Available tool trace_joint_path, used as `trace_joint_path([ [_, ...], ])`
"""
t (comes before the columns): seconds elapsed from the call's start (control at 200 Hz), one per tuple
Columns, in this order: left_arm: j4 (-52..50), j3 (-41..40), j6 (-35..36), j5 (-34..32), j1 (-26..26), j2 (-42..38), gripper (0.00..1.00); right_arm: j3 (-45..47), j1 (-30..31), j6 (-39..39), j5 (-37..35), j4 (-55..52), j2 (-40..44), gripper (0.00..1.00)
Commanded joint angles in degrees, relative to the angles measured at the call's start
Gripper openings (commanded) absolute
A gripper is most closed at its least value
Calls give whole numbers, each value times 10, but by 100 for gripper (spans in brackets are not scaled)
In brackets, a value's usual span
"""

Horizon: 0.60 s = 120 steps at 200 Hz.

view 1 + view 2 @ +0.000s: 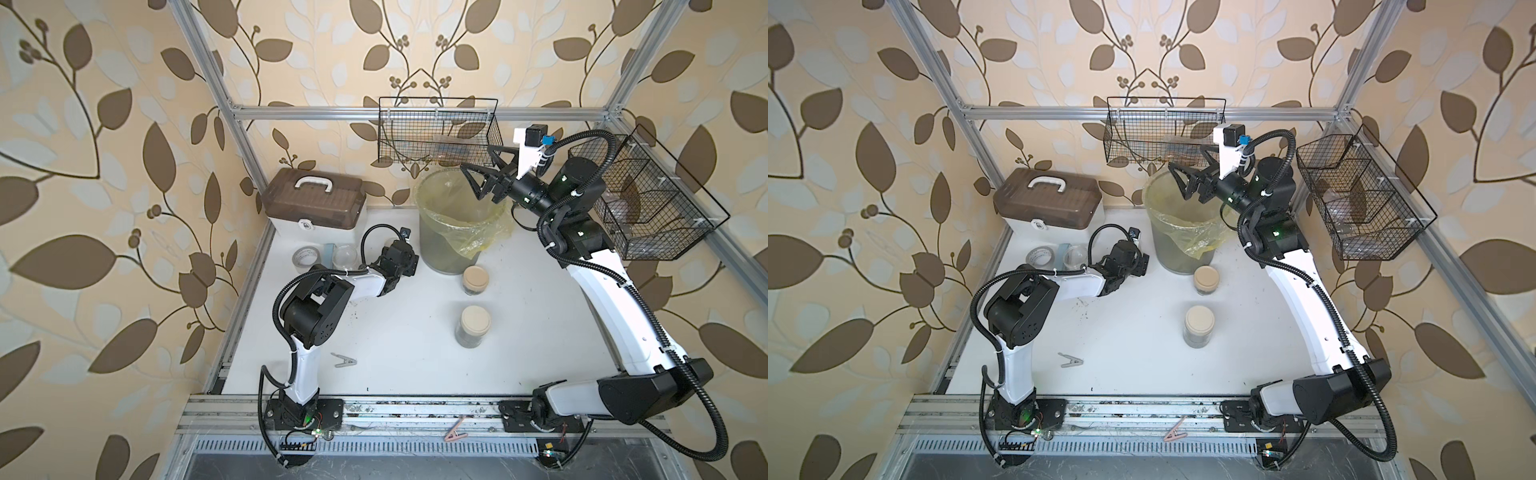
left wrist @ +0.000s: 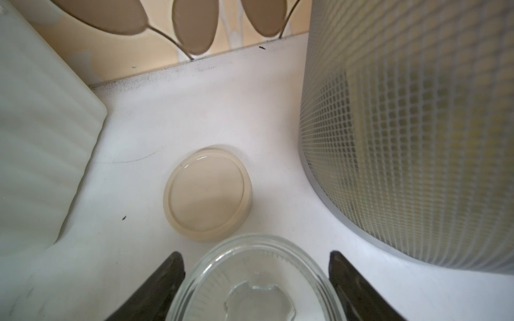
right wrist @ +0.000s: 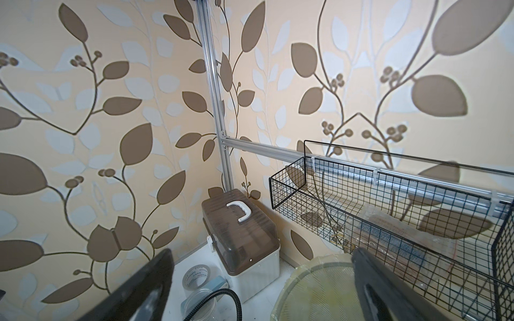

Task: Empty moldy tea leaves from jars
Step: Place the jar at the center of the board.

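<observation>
My left gripper [image 2: 257,255] is shut on an empty clear glass jar [image 2: 256,286], its mouth facing the camera. A loose beige lid [image 2: 207,194] lies flat on the table just beyond it. In both top views the arm's wrist hides that jar. Two jars with beige lids [image 1: 475,279] [image 1: 473,324] stand mid-table, no tea leaves showing through the glass. Another empty lidless jar [image 1: 346,257] sits beside the tape roll. My right gripper [image 1: 477,158] hangs open and holds nothing, high over the bin's far rim.
The grey bin with a yellow liner [image 1: 420,199] stands at the back, close to the right of my left gripper. A brown-lidded box [image 1: 316,199], a tape roll [image 1: 304,256], two wire baskets [image 1: 436,133] [image 1: 648,203] and a clip [image 1: 345,360] are nearby.
</observation>
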<state>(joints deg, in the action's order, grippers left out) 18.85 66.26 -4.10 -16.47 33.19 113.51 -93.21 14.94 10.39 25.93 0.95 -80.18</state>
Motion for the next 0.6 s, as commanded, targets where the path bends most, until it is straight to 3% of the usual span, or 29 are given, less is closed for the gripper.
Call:
trace_joint_path([
  [0.0, 15, -7, 17, -3, -1, 7, 61, -19, 1, -9, 6, -4, -1, 100],
  [0.095, -1, -5, 15, -2, -1, 4, 80, -19, 2, -5, 11, -3, -5, 100],
  [0.27, -18, -15, 1, -1, -1, -16, 98, -12, 3, -4, 10, 0, 1, 100],
  [0.595, -62, -6, -43, 3, 0, -96, 99, 40, 1, 13, 1, -3, 39, 100],
])
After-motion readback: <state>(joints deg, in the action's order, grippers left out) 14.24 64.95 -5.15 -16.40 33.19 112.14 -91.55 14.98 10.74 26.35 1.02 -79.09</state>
